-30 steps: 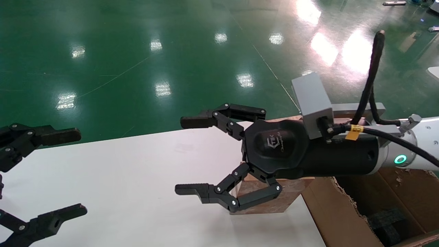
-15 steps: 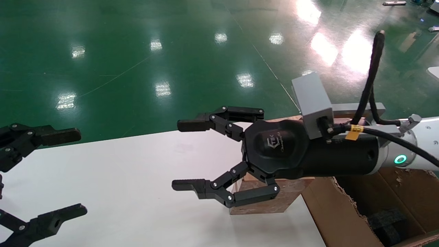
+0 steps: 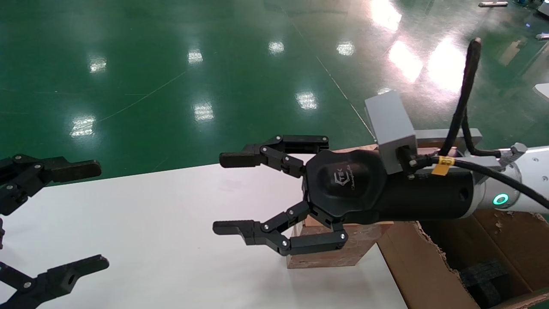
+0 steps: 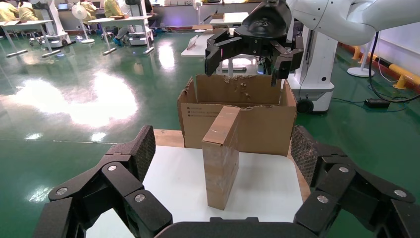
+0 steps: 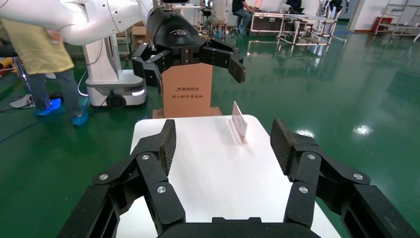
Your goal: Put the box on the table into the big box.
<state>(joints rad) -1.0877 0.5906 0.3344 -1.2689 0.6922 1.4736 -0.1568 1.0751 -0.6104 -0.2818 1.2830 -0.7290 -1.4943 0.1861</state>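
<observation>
1. Two claws in sight, both spread wide, neither holding anything.
2. Right gripper (image 3: 229, 192) above the table (image 3: 141, 223), fingers pointing toward the robot's left, one finger over the far edge, the other nearer over the white top; gap between fingers bare.
3. Same gripper seen far off from the left wrist (image 4: 246, 49), hanging above the big box (image 4: 257, 126).
4. Left gripper (image 3: 73, 219) at the left edge of the head view, over the near left part of the table, well apart from the box (image 3: 339, 249).
5. Same gripper seen from the right wrist (image 5: 193, 59), raised beyond the far end of the table (image 5: 208, 163).
6. Box standing upright on the table (image 4: 267, 183), tall and narrow in the left wrist view (image 4: 221, 156), shiny with tape, near the table's right side.
7. In the head view, mostly hidden under the right gripper's black body, behind the fingertips rather than between them.
8. Big box (image 3: 429, 274) just beside the table's right edge, ragged flaps up, black foam (image 3: 487, 279) inside.
9. Small box just beside that carton; touching or not, cannot tell.
</observation>
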